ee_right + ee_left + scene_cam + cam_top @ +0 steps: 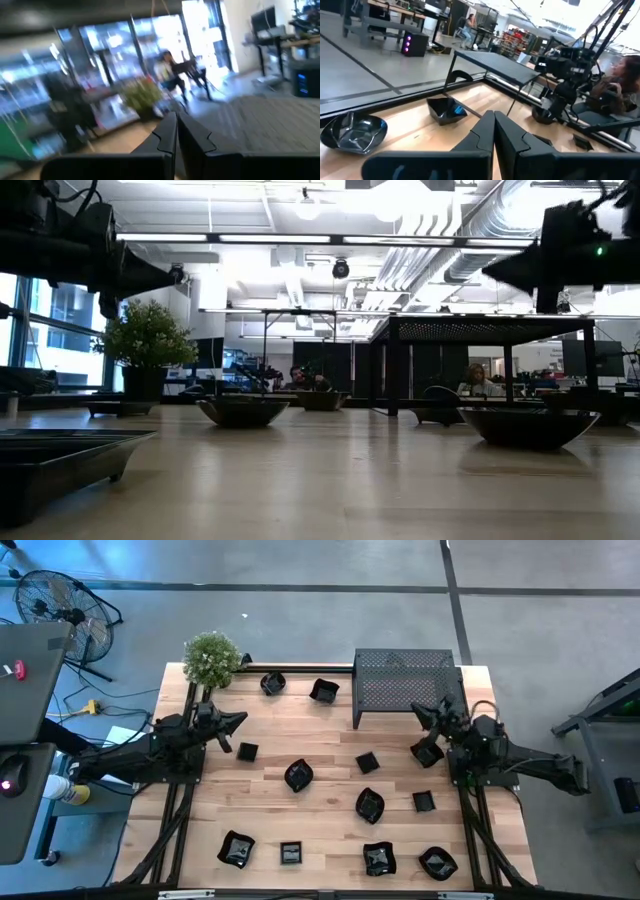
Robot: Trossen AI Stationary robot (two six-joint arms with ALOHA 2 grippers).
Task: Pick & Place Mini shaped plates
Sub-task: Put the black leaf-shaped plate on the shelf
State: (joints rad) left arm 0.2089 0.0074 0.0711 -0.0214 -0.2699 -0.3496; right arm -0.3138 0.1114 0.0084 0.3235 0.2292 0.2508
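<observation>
Several tiny glossy black plates lie scattered on the wooden table, among them a wavy one (298, 775), a square one (248, 751) and one (428, 752) beside the right arm. My left gripper (241, 720) is shut and empty, raised over the table's left side near the square plate. Its wrist view (494, 117) shows two plates (352, 132) (447, 110) lying farther off. My right gripper (417, 708) is shut and empty, raised by the near right corner of the black perforated stand (405, 688). Its fingers (176, 117) hold nothing.
A green bushy plant (212, 660) stands at the far left corner. The stand takes up the far right part of the table. More plates lie along the near edge (236, 849) (437, 862) and the far edge (272, 684) (324, 691). People sit in the room beyond.
</observation>
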